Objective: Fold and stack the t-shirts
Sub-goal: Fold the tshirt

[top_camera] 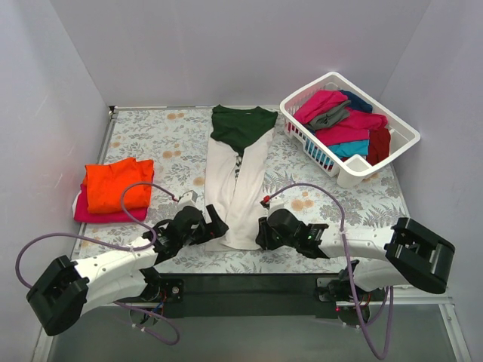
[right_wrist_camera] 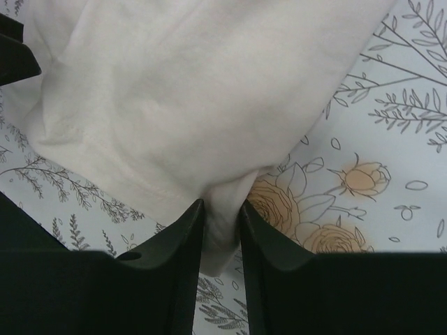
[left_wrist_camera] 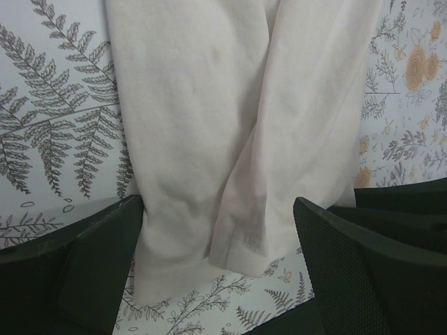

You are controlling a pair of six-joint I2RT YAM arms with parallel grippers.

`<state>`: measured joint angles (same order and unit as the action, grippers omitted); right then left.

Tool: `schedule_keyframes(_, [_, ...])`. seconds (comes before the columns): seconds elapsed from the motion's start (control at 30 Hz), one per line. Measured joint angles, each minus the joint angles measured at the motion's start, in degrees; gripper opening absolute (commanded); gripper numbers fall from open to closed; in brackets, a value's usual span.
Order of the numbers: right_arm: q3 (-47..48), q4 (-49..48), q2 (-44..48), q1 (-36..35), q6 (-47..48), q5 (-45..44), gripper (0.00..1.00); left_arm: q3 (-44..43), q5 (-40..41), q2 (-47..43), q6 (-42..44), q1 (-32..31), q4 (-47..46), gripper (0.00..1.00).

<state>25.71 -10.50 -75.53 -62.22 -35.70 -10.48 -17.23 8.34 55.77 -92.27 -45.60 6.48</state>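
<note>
My right gripper is partly open around the hem of the cream shirt; my left gripper gapes wide, straddling that hem.

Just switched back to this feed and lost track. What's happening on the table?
Both arms are at the near hem of the cream-white shirt, which lies folded into a narrow strip mid-table. The right gripper is partly open around the hem's right corner; the left gripper is open, its fingers straddling the hem. An orange shirt lies folded on a magenta shirt at left; more shirts sit in the basket.
</note>
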Motion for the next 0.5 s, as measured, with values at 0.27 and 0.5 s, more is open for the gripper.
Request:
schedule_keyframes(0.27, [-1.2,6.6,5.2,0.0,-0.6,-1.8,0.23,-0.3,5.4,-1.4,-8.6,-8.1,4.3,0.8])
schedule_keyframes(0.5, [-1.2,7.7,5.4,0.0,-0.6,-2.4,0.22,-0.4,7.4,-1.9,-13.5,-10.2,7.2,0.63])
